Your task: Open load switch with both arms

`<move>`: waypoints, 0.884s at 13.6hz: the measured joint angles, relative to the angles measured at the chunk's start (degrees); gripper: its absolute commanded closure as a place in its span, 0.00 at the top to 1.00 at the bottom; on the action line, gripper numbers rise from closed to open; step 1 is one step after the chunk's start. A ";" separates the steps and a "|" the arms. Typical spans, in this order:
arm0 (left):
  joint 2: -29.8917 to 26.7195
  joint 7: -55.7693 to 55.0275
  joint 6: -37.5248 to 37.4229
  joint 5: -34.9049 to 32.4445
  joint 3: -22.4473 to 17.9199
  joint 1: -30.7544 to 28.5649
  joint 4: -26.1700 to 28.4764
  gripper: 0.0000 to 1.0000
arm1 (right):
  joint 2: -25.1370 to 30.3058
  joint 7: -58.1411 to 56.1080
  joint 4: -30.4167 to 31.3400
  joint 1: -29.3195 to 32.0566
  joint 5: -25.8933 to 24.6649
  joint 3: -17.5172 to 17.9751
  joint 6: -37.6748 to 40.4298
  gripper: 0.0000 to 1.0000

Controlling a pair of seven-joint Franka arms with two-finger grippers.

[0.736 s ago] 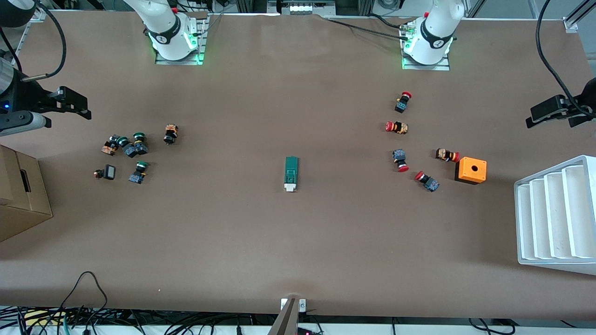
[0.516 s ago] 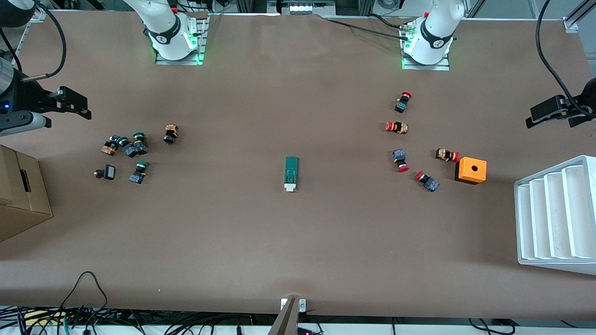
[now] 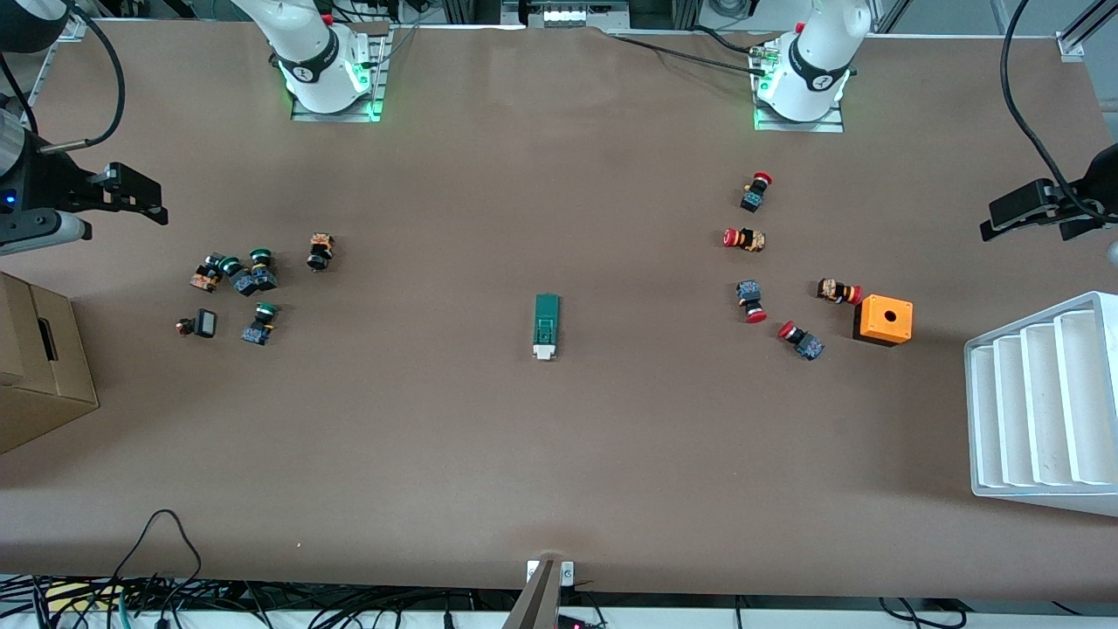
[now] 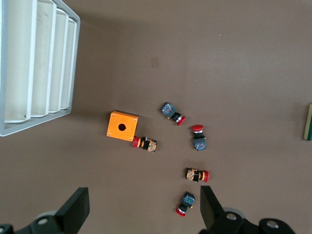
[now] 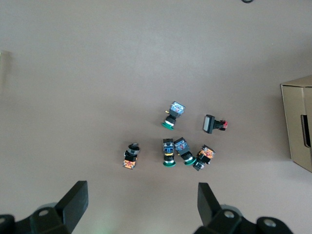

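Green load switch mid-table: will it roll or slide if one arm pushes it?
The load switch lies flat and boxy, so rolling looks unlikely. Small on bare brown table, it would probably slide or pivot. Its white end likely moves with it.

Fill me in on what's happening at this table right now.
Nothing is being handled yet. The load switch lies untouched mid-table. The left gripper hangs open, empty, over the red-capped push buttons and the orange box at its arm's end. The right gripper hangs open and empty over the green-capped push buttons at its arm's end, near a cardboard box. A white tray sits by the orange box.
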State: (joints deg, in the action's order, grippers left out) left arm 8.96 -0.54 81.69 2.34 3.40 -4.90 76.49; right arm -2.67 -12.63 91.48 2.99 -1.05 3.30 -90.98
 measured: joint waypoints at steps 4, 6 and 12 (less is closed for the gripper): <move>0.02 -5.29 0.34 0.20 3.86 0.86 0.00 1.00 | -0.05 0.00 0.00 0.00 -1.32 0.00 0.22 0.99; 0.06 -13.67 0.72 0.23 9.42 1.09 0.00 1.00 | -0.06 -0.02 0.00 -0.01 -1.32 -0.01 0.23 0.99; 3.64 -33.69 12.25 0.21 25.13 2.58 1.66 1.00 | -0.05 -0.07 -0.07 0.00 -1.30 -0.08 0.05 0.99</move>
State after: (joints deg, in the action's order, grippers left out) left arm 12.60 -34.23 93.94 2.55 28.52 -2.32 78.15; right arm -2.71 -12.70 91.40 2.99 -2.35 3.22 -90.93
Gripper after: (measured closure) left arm 0.000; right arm 0.004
